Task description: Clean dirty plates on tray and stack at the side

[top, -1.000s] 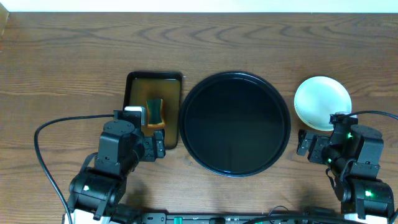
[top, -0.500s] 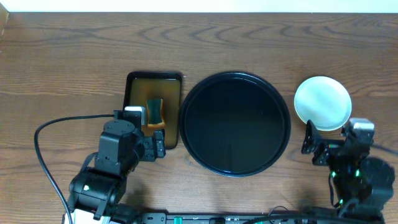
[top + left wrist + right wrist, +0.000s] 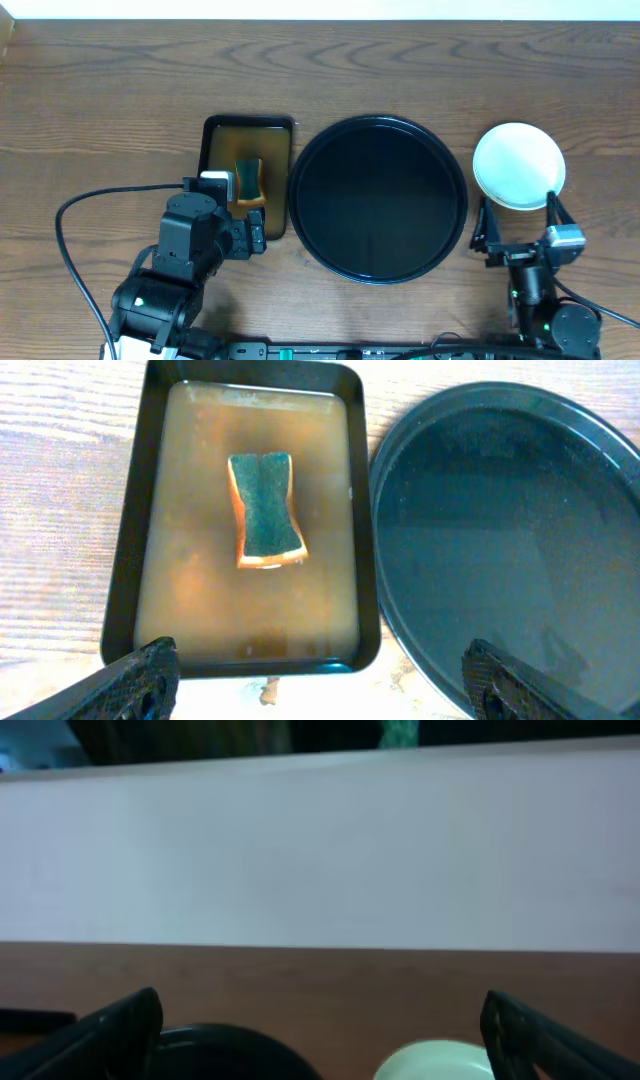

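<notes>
Black fingertips of the right gripper (image 3: 516, 218) stand wide apart with nothing between them. The left gripper (image 3: 320, 665) is spread the same way and is also empty.

Just ahead of the right gripper, between the lines of its two fingers but touching neither, the plates (image 3: 518, 160) sit on bare wooden tabletop (image 3: 120, 100). They are round, so no axis governs the approach, and the right arm is clearly the nearer one. From above only one pale disc outline shows. It may be a stack, but I cannot count the layers.

The black tray (image 3: 380, 200) lies ahead and to the left of the right gripper, and ahead and to the right of the left gripper. It holds no plates.

Directly ahead of the left gripper is one brown rectangular tray (image 3: 130, 560) of murky water. One sponge (image 3: 265, 510) lies in it, its long axis pointing away from the fingers.
</notes>
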